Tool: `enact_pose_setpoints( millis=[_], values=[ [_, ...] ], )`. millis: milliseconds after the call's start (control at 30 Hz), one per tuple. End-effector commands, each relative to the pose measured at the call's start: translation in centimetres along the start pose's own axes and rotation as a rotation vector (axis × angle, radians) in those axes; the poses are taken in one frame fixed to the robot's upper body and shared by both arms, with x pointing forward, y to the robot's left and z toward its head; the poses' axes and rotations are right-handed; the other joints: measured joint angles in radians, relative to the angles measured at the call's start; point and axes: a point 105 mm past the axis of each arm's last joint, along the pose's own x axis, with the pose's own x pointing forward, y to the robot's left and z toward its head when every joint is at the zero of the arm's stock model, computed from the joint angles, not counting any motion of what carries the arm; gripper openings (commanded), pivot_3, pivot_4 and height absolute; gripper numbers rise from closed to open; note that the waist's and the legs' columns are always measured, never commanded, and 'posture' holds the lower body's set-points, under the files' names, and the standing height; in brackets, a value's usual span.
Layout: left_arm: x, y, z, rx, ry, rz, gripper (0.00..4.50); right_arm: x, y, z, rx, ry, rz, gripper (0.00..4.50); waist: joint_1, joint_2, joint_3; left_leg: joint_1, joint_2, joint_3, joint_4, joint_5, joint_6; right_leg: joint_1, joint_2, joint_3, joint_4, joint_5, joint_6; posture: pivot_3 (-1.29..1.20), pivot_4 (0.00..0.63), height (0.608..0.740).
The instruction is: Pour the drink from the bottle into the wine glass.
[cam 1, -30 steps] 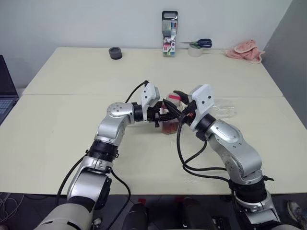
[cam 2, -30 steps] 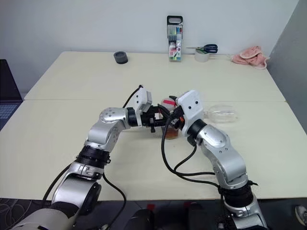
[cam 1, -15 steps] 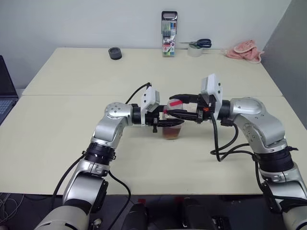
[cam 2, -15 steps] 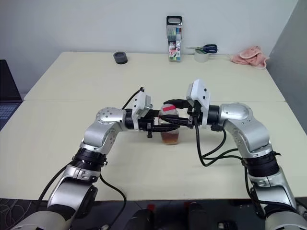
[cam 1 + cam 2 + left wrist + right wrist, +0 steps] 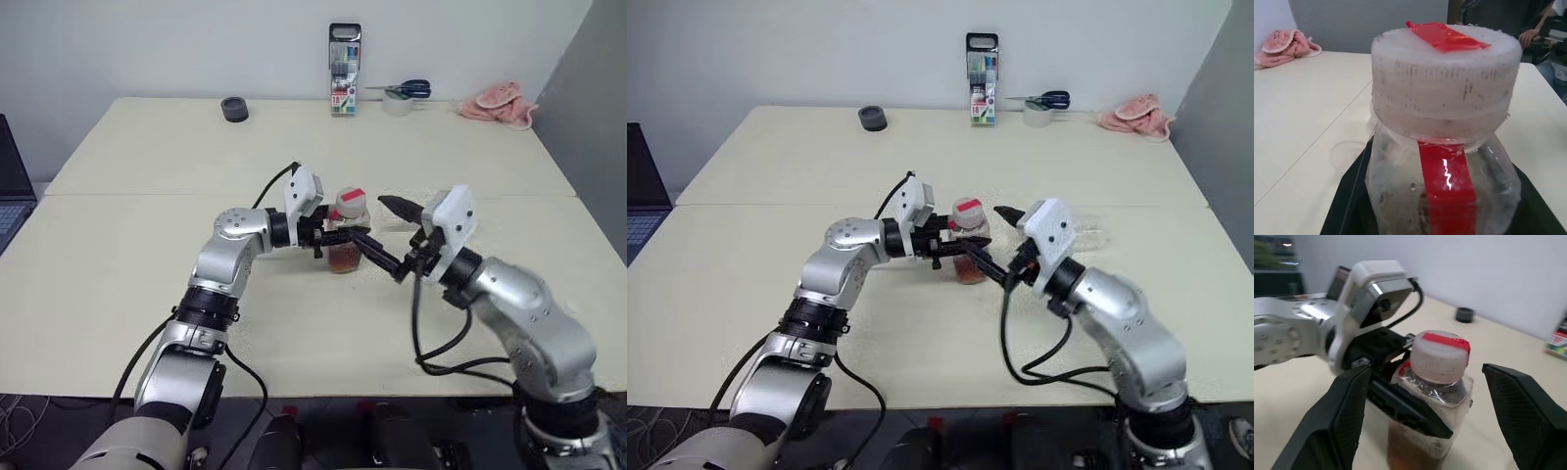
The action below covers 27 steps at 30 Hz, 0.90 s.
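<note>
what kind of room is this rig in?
Most likely an office or lab workspace. Pale tables pushed together against a plain wall, with a marker set, scissors on a tape roll, and a laptop's edge at the side.

The wine glass (image 5: 1080,231) is largely hidden behind the right gripper (image 5: 387,235) at about three o'clock of the bottle (image 5: 346,238). In the left wrist view the bottle's lower body is cut off by the edge. At twelve o'clock, the writing on the pen case (image 5: 345,57) is too small to be read.
</note>
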Motion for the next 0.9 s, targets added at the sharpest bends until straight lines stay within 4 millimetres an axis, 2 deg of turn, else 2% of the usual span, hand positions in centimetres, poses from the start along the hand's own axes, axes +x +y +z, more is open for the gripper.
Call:
enact_pose_setpoints(
  millis=[33,167,433,533,667,900],
  values=[
    [0.5,0.2,1.6,0.076,-0.034,-0.001,1.78,0.7,-0.5,0.8,-0.036,-0.041,-0.161,3.92,-0.001,0.000,0.000,0.000,0.000,0.000,0.000,0.000,0.000,0.000,0.000,0.000,0.000,0.000,0.000,0.00,0.150,0.740],
    [0.7,0.3,1.5,0.081,-0.033,0.001,1.78,2.1,0.2,0.6,-0.023,-0.046,-0.200,3.92,-0.003,0.000,0.000,0.001,0.000,0.000,0.000,0.000,0.000,0.000,0.001,0.000,0.001,0.000,0.000,0.00,0.150,0.740],
    [0.9,0.1,1.4,0.089,-0.032,-0.011,1.78,3.6,-0.2,1.0,0.006,-0.077,-0.250,3.92,-0.005,0.000,0.000,0.001,0.000,0.000,0.000,0.000,0.000,0.000,0.000,0.000,0.001,0.000,0.000,0.00,0.150,0.740],
    [0.9,0.1,1.4,0.090,-0.031,-0.011,1.78,3.8,-0.2,0.9,0.028,-0.079,-0.258,3.31,-0.005,0.000,0.000,0.001,0.000,0.000,0.000,0.000,0.000,0.000,0.001,0.000,0.001,0.000,0.000,0.00,0.150,0.740],
    [0.8,0.2,1.4,0.091,-0.030,-0.008,1.78,3.9,-0.1,0.7,0.036,-0.075,-0.253,1.95,-0.005,0.000,0.000,0.001,0.000,0.000,0.000,0.000,0.000,0.000,0.001,0.000,0.001,0.000,0.000,0.00,0.150,0.740],
    [0.7,0.2,1.3,0.090,-0.024,-0.015,1.78,4.0,0.3,0.7,0.050,-0.087,-0.213,1.85,-0.005,0.000,0.000,0.001,0.000,0.000,0.000,0.000,0.000,0.000,0.001,0.000,0.001,0.000,0.000,0.00,0.150,0.740]
  ],
)
